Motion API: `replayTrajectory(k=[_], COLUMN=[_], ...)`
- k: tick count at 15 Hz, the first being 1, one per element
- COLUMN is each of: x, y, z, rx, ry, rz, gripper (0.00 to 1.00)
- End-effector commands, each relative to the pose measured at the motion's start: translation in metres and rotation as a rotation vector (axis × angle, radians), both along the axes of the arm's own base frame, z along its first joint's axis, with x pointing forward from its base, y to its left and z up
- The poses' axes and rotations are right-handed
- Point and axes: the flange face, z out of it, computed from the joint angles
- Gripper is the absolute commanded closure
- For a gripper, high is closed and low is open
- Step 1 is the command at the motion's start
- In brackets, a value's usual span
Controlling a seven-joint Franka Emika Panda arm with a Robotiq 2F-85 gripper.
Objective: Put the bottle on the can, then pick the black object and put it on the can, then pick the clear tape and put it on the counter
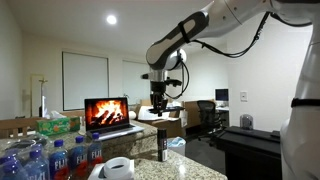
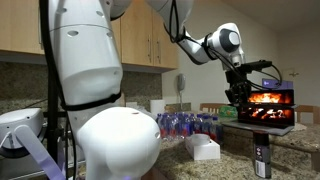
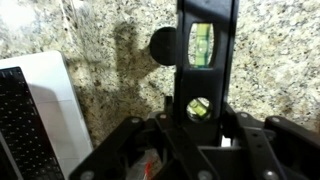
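In the wrist view my gripper (image 3: 200,128) is shut on the black object (image 3: 207,60), a flat black bar with green vials that sticks out over the granite counter (image 3: 110,60). Just left of the bar is the round dark top of the bottle (image 3: 162,42). In both exterior views the gripper (image 1: 158,106) (image 2: 240,94) hangs above the slim dark bottle (image 1: 161,145) (image 2: 262,152), which stands upright. The granite counter shows under it. A whitish ring, the clear tape (image 1: 118,166), lies on the near counter.
An open laptop (image 1: 108,114) (image 2: 266,106) (image 3: 30,110) with a fire picture stands close behind the bottle. Several blue-labelled water bottles (image 1: 45,158) (image 2: 190,125) are grouped on the counter. A green tissue box (image 1: 58,125) and a white box (image 2: 204,149) are nearby.
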Motion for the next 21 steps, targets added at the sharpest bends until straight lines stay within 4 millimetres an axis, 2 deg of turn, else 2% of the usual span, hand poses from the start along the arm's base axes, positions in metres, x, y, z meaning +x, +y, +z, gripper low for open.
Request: replayTrajectory(k=[1, 3, 4, 9, 14, 18, 21], x=[0.002, 0.002, 0.002, 0.027, 0.055, 0.076, 0.083], y=[-0.002, -0.003, -0.002, 0.004, -0.002, -0.009, -0.008], z=[-0.001, -0.003, -0.003, -0.014, -0.028, -0.037, -0.044], rx=[-0.001, -0.001, -0.001, 0.041, 0.089, 0.101, 0.087], ry=[-0.013, -0.022, -0.023, 0.120, 0.251, 0.251, 0.211], rz=[-0.007, -0.009, -0.008, 0.051, 0.058, -0.003, -0.056], gripper=[0.57, 0.57, 0.82, 0.82, 0.82, 0.82, 0.82])
